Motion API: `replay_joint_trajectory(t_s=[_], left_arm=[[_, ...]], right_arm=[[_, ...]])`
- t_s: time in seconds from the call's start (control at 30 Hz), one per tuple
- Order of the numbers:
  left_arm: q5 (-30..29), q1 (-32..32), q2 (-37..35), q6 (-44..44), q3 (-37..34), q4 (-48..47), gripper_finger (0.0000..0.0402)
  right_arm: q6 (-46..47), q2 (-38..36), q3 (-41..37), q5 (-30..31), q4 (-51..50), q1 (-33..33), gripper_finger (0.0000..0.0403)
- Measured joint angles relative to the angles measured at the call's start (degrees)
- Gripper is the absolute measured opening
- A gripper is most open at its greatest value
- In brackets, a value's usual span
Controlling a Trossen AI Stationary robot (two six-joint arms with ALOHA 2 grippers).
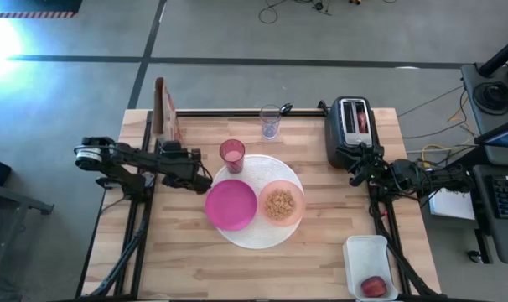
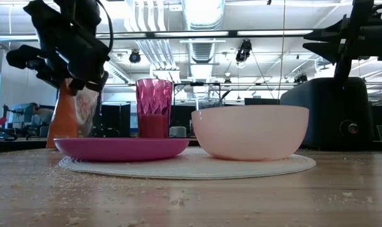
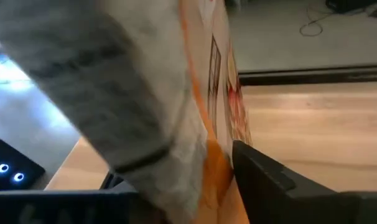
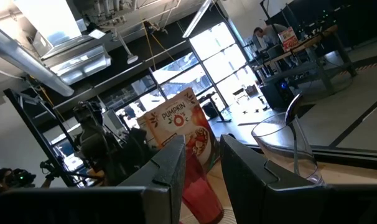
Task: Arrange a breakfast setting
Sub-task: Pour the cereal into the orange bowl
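Observation:
The white plate (image 1: pixel 252 236) lies mid-table and bears the magenta bowl (image 1: pixel 230 205) and the peach bowl (image 1: pixel 281 204), which holds cereal. The pink tumbler (image 1: pixel 232 155) stands at the plate's far rim, and the clear cup (image 1: pixel 270 122) stands farther back. An orange cereal bag (image 1: pixel 164 113) stands upright at the far left. My left gripper (image 1: pixel 173 151) is at the bag's near side, open, with the bag (image 3: pixel 207 112) between its fingers. My right gripper (image 1: pixel 359 164) waits open and empty by the toaster. The red fruit (image 1: pixel 373 286) lies in the white tub. My left gripper has one finger showing (image 3: pixel 263 180), right beside the bag's orange face (image 3: pixel 223 158); I cannot tell whether it touches. The bag hides the other finger. The fingers come from the table's near side, about level, and the bag stands upright.
The black-and-silver toaster (image 1: pixel 351 130) stands at the far right. The white tub (image 1: pixel 370 256) sits at the near right corner. Bare wood lies along the near edge and to the left of the plate. Crumbs are scattered over the tabletop (image 2: pixel 178 202).

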Motion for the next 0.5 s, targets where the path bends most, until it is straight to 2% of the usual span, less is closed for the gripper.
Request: replay_joint_trajectory(t_s=[0.2,0.5], left_arm=[[1.4,-2.8,0.0,-0.1,0.9,-0.3,0.0142],[4.6,-7.2,-0.7,-3.6,0.8,-1.9,0.0147]], right_arm=[[0.0,0.0,0.0,0.0,0.0,0.0,0.0091],[0.0,0.0,0.0,0.0,0.0,0.0,0.0091]])
